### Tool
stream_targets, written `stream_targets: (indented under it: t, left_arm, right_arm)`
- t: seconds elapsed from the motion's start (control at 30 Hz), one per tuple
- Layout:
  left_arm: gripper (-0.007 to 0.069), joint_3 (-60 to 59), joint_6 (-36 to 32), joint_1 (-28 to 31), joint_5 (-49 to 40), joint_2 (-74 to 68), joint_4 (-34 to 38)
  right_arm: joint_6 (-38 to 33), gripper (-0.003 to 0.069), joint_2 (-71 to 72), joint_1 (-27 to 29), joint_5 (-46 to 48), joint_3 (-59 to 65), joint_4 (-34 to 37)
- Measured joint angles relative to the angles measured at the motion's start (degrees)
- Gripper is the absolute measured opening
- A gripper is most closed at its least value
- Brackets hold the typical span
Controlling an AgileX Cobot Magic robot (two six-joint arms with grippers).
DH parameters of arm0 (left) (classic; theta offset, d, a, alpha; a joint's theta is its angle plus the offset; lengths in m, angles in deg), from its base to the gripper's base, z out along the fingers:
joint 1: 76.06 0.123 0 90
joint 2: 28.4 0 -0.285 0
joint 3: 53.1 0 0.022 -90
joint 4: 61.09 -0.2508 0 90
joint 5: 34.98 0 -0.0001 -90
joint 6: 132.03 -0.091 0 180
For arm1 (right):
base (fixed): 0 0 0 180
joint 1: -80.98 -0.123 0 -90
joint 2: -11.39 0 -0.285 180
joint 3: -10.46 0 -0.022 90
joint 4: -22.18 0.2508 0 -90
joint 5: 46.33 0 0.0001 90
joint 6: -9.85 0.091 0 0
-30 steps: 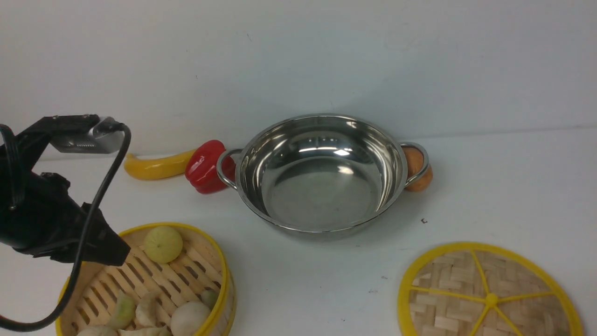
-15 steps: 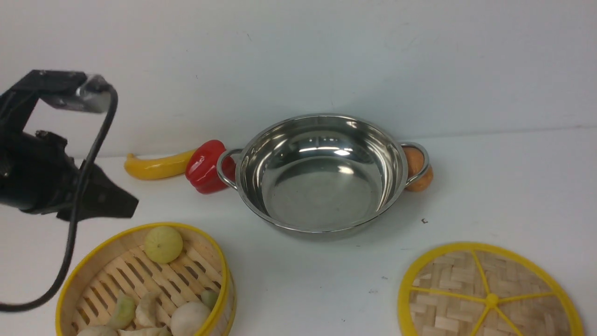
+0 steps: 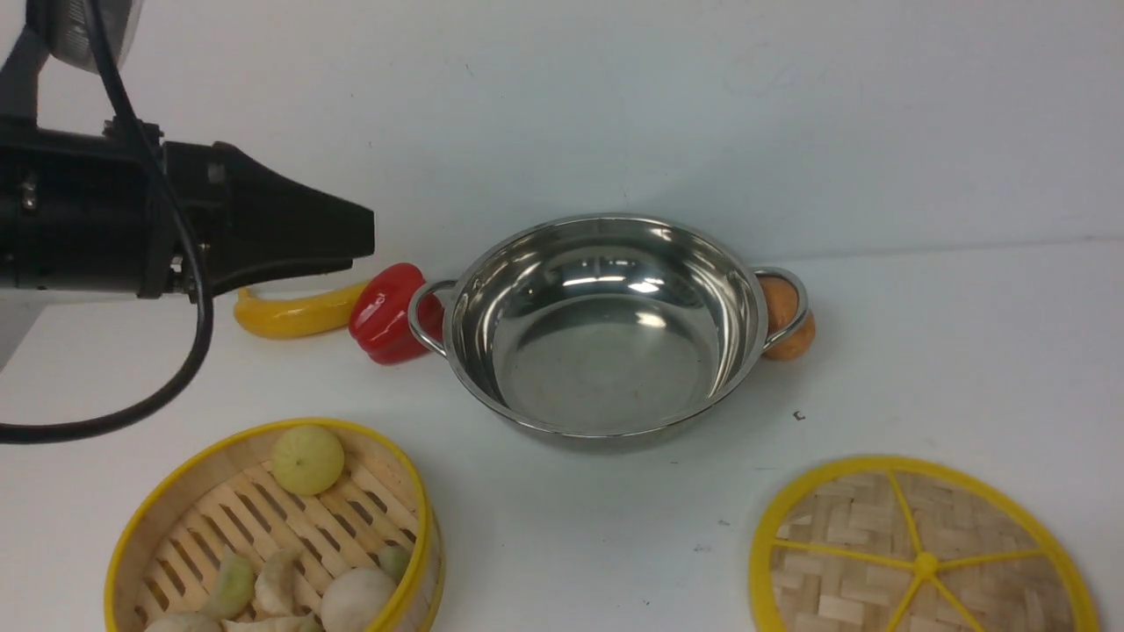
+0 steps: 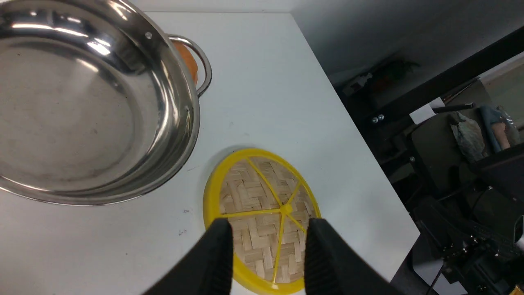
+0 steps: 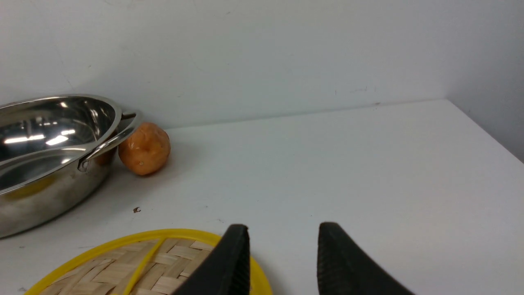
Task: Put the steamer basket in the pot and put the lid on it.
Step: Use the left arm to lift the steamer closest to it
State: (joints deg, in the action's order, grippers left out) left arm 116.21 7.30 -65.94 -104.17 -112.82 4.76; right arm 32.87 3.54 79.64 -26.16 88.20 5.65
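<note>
The steamer basket (image 3: 263, 513) sits at the table's (image 3: 922, 351) near-left corner, closest to the raised left gripper (image 3: 364, 233). Its jaws are parted and empty, and it points away toward the pot (image 3: 606, 351). The right gripper (image 5: 282, 246), also parted and empty, hovers at the edge of the lid (image 3: 843, 562).

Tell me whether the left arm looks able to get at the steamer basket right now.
Probably yes. The left gripper hangs open and empty above the table, and the steamer basket sits uncovered at the left front, with nothing over its rim.
</note>
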Motion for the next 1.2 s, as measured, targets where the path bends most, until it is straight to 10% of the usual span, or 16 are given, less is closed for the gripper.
stream_targets:
  t: [0.17, 0.37, 0.7, 1.2]
  left_arm:
    - [0.0241, 0.1, 2.8, 0.0, 0.0, 0.0, -15.6]
    - [0.0241, 0.1, 27.2, 0.0, 3.6, -0.6, -45.4]
    - [0.0241, 0.1, 36.9, 0.0, 5.7, -10.3, -62.7]
    - [0.0285, 0.1, 7.6, 0.0, 11.0, -18.9, -62.0]
  right_arm:
    - [0.0, 0.0249, 0.0, 0.0, 0.0, 0.0, 0.0]
    - [0.0, 0.0249, 0.0, 0.0, 0.0, 0.0, 0.0]
    - [0.1, 0.0249, 0.0, 0.0, 0.0, 0.0, 0.0]
    - [0.1, 0.0249, 0.0, 0.0, 0.0, 0.0, 0.0]
